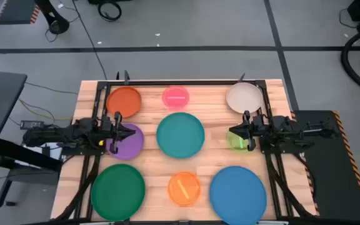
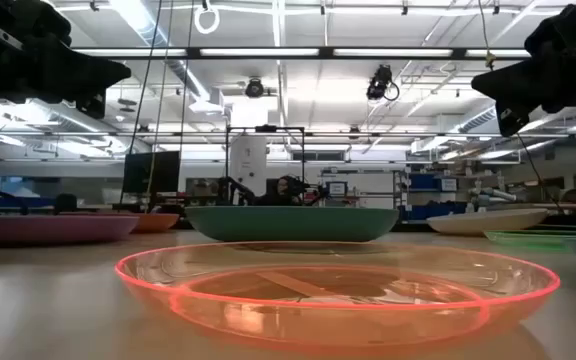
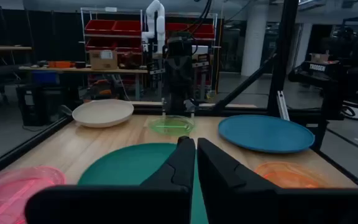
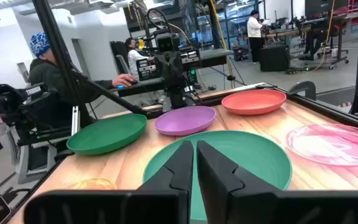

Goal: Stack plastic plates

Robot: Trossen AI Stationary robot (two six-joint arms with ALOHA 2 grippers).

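Your left gripper (image 1: 132, 132), fingers pinched together and empty, hovers over the purple plate (image 1: 127, 143); your right gripper (image 1: 232, 131), likewise closed, hangs over the small green plate (image 1: 235, 142), both flanking the teal plate (image 1: 180, 135).

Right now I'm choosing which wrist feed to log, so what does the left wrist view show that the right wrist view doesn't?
Only the left wrist view shows the beige plate, the small green plate, the blue plate and the right gripper above the small green one. Only the right wrist view shows the large green plate, the purple plate, the orange-red plate and the left gripper. Both show the teal plate, the pink plate and shut jaws.
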